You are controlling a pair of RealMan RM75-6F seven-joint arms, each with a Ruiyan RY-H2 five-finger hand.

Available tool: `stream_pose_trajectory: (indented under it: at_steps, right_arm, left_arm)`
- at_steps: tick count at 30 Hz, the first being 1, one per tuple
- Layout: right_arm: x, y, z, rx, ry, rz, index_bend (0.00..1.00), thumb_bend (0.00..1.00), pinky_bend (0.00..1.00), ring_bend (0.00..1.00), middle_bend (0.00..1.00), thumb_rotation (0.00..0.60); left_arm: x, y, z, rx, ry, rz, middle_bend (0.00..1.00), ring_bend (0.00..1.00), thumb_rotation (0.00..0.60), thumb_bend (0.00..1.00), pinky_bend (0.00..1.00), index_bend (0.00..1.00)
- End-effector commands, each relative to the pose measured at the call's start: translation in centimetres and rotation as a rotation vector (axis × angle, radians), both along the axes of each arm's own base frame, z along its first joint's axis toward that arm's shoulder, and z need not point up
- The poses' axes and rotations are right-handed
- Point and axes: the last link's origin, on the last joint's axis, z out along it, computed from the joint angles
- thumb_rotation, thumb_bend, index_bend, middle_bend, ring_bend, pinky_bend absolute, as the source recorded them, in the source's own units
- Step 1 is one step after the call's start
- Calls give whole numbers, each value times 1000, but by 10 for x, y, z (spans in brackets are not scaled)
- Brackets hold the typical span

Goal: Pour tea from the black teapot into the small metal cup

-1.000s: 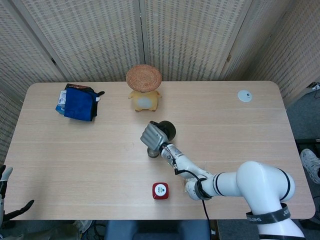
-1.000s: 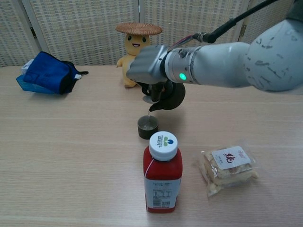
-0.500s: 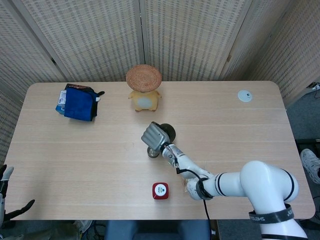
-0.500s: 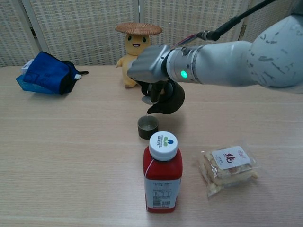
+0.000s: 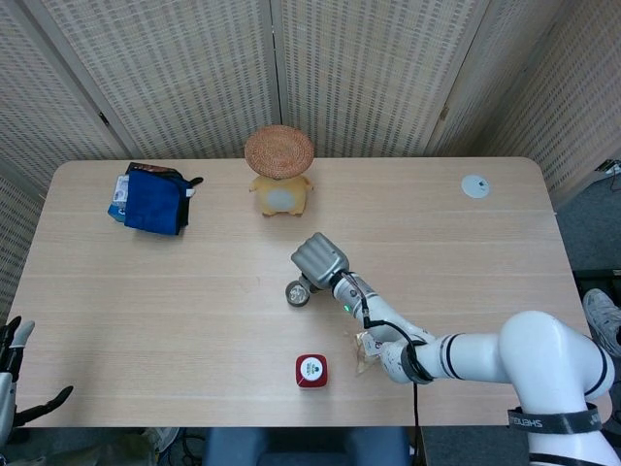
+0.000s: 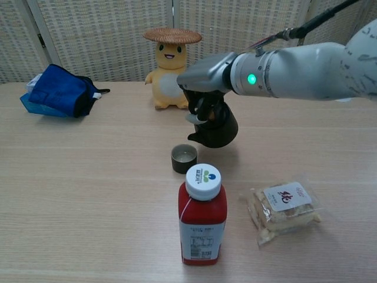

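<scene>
Pale wood-grain table, woven screens behind. Far edge, middle: yellow plush toy under a flat straw hat. Far left corner: soft blue pouch. Near edge, middle: red plastic bottle with white cap, directly in front of the small metal cup. Wrapped snack packet just right of the bottle. Small white disc near the far right corner.

Right hand holds the black teapot from above, fingers wrapped round its top; pot round, dark, matte, spout toward the cup. Cup sits mid-table, short dark cylinder with shiny inside, just left of the pot, apart from it.

Left hand at the near left corner, above table level, fingers spread, holding nothing.
</scene>
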Motion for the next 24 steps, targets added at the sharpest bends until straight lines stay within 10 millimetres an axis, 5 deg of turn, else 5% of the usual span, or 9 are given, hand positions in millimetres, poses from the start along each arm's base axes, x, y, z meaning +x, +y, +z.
stream_pose_trajectory:
  at_steps: [1, 12, 24]
  right_arm:
    - [-20, -4, 19, -4, -82, -83, 1000, 499, 486, 1000, 1000, 388]
    - [-96, -10, 63, -51, -188, -290, 1000, 497, 486, 1000, 1000, 388]
    - [-141, -13, 64, -50, -210, -397, 1000, 497, 486, 1000, 1000, 407]
  left_arm:
    - [3, 3, -1, -8, 4, -8, 0, 0, 500, 15, 0, 0]
    - [16, 16, -11, -48, 6, -41, 0, 0, 498, 14, 0, 0]
    - [21, 20, -17, -66, 11, -47, 0, 0, 498, 15, 0, 0]
